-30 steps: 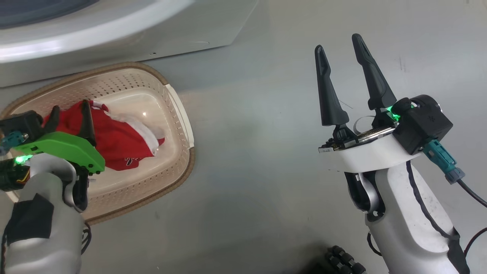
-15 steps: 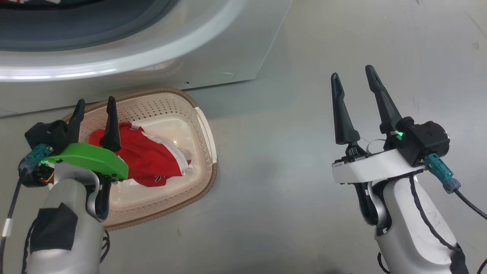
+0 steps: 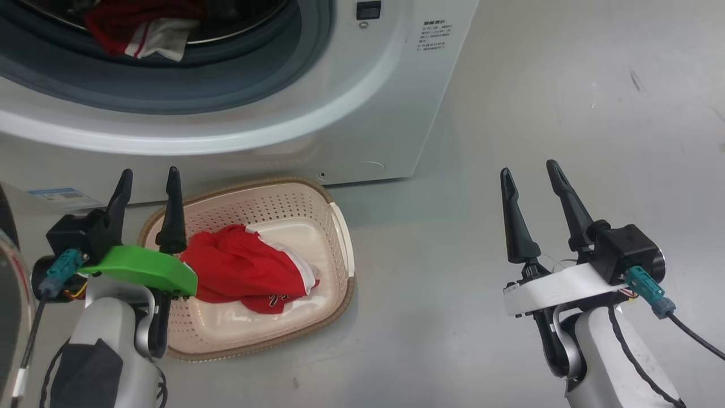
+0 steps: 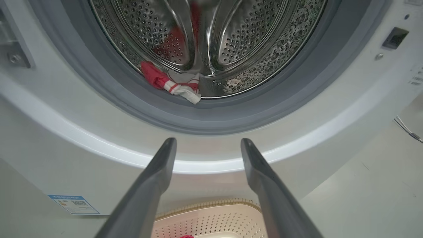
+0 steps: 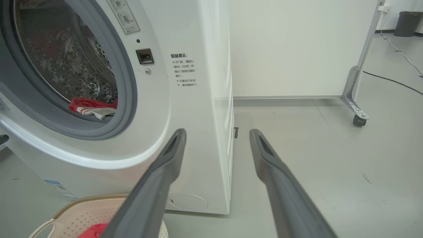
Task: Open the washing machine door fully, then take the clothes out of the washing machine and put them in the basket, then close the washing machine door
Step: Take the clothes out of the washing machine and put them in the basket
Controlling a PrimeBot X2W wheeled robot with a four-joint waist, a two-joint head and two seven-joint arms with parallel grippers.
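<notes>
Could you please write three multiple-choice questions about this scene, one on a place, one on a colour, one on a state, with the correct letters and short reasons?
1. Where does the basket stand relative to the washing machine?
A. On top of it
B. On the floor in front of it
C. Inside it

2. What colour is the garment in the basket?
A. Blue
B. Green
C. Red with white trim

3. In what state is the left tool?
A. Open, holding nothing
B. Shut on the garment
C. Shut on the basket handle

Answers:
1 B, the head view shows it on the floor below the machine's front.
2 C, red fabric with a white edge lies in it.
3 A, its two fingers stand apart with nothing between them.
</notes>
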